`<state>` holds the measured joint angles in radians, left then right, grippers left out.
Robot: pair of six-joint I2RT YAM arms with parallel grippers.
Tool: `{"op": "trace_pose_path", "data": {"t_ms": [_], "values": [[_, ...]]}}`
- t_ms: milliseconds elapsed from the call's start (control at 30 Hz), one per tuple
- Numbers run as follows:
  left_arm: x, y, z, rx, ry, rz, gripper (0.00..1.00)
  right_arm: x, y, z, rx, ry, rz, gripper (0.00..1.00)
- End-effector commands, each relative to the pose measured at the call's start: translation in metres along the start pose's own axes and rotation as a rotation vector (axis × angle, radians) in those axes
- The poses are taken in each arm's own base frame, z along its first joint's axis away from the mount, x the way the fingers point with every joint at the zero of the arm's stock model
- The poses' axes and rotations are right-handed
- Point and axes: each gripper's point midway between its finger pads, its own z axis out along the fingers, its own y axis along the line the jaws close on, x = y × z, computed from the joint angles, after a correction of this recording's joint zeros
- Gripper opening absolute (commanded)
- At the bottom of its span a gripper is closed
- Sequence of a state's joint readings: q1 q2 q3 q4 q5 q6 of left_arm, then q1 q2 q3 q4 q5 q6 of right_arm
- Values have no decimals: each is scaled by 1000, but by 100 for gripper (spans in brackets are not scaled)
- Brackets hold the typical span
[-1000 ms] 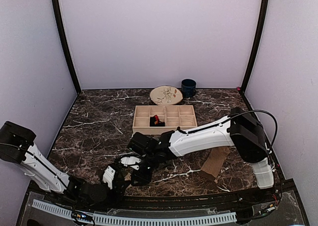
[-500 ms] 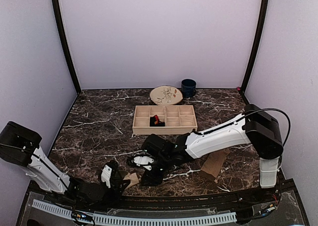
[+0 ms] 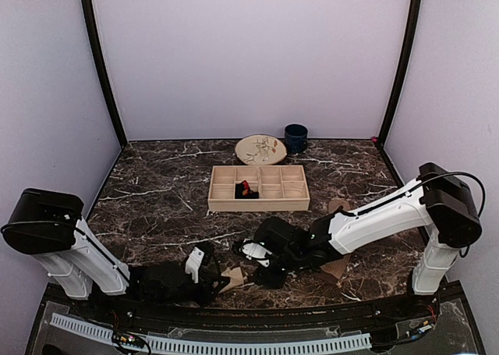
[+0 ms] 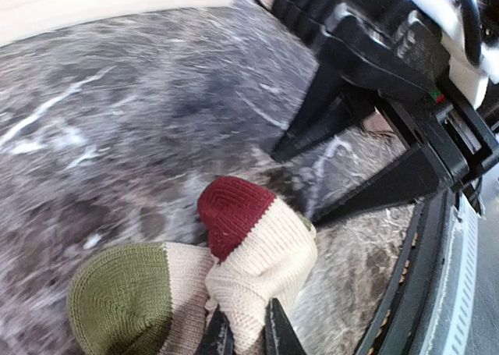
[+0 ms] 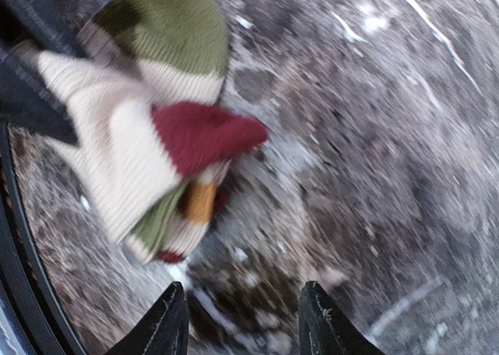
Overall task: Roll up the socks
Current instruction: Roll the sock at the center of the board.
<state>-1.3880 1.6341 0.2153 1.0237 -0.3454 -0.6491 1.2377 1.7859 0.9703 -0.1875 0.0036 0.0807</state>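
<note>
Two changes: your right fingers (image 3: 263, 269) have parted and backed off to the right, gripping nothing, while your left fingers (image 3: 214, 278) stay clenched on the striped sock (image 4: 261, 242), dragged to the bottom centre of the worktop (image 3: 156, 203). Judging by its loose folds, the roll isn't finished.

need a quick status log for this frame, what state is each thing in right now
left gripper: shut on the striped sock
right gripper: open, holding nothing
striped sock: bunched up, pinched at its cream part
tan sock: lying flat, unrolled
black sock: bunched in a compartment of the wooden tray
mug: upright
plate: lying flat
</note>
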Motion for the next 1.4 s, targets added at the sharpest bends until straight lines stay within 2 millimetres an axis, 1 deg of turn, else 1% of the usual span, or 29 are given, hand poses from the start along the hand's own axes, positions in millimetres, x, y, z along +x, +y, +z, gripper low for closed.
{"op": "trace_pose_path", "data": {"t_ms": [0,67,167,300,367,500,700,767,1000,1200,1367], "values": [[27,-9,12,61,226,92,0,-13,-16,-24,143,-101,-19,48],[26,-9,17,75,263,77,0,-14,-15,-32,194,-131,-59,48],[29,-5,24,102,318,14,0,-14,-7,-41,254,-158,-133,48],[37,1,32,131,368,-47,0,-3,7,-43,303,-149,-214,48],[41,1,35,152,381,-71,0,2,21,-43,308,-151,-269,49],[42,-1,37,194,386,-108,0,2,35,-45,337,-169,-352,51],[43,-4,33,231,393,-131,0,-6,30,-44,422,-193,-424,54],[45,-5,31,245,401,-144,0,-5,27,-41,446,-188,-447,57],[43,-6,23,311,391,-199,0,5,26,-15,470,-120,-512,59],[45,-11,21,347,404,-204,0,-1,29,-11,472,-131,-544,61],[44,-13,20,360,404,-209,0,0,28,-4,483,-109,-583,61]]}}
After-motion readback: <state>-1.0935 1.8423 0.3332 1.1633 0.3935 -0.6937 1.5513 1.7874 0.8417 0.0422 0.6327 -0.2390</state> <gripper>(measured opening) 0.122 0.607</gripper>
